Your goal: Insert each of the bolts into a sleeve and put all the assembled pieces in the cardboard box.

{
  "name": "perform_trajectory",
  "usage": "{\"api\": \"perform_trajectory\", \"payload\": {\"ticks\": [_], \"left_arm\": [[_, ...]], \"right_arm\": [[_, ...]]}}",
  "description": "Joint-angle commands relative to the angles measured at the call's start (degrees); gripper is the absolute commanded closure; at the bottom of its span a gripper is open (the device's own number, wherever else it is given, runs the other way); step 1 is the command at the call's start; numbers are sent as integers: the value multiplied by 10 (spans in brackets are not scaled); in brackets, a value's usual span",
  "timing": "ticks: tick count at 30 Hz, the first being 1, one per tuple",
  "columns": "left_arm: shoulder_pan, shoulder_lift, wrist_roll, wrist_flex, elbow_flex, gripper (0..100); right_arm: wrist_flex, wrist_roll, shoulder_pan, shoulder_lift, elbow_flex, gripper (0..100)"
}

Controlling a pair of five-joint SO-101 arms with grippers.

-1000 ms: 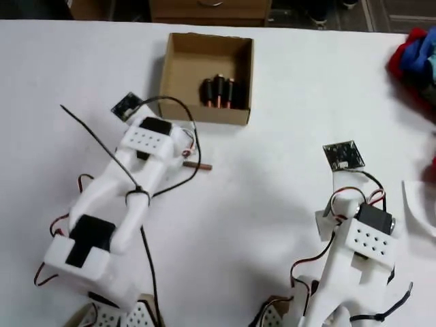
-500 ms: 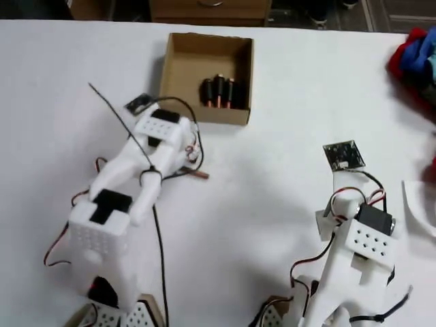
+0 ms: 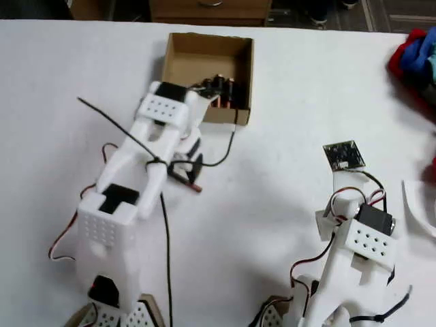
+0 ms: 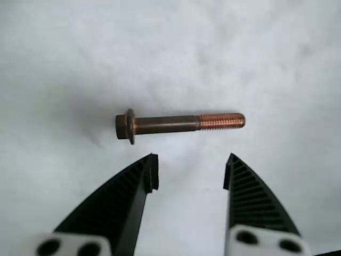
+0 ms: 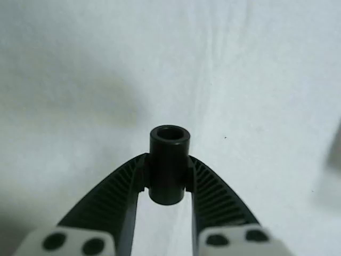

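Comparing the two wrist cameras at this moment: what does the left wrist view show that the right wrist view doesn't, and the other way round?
Left wrist view: a copper-coloured bolt lying flat on the white table, just beyond the left jaws, which stand open and apart from it.

Right wrist view: a black sleeve held upright between the right jaws, which are shut on its sides, its hollow end towards the camera.

Shared: the white table as background, and a pair of black ribbed jaws on white mounts.
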Motion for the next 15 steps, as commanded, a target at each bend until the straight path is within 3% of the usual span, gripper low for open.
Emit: {"api": "perform_trajectory", "payload": {"ticks": [1,9,11,15], "left_arm": [[-26,-3,-5,-9,-21,779],[-11,-3,435,29,-20,781],[9,-4,504,28,-26,782],[38,10,564,27,1,782]], "right_arm": [[-3,-1,0,-17,-7,977],[-6,-2,0,-15,-7,977],[-6,-2,0,-15,-7,977],[-6,-2,0,-15,-7,977]]}}
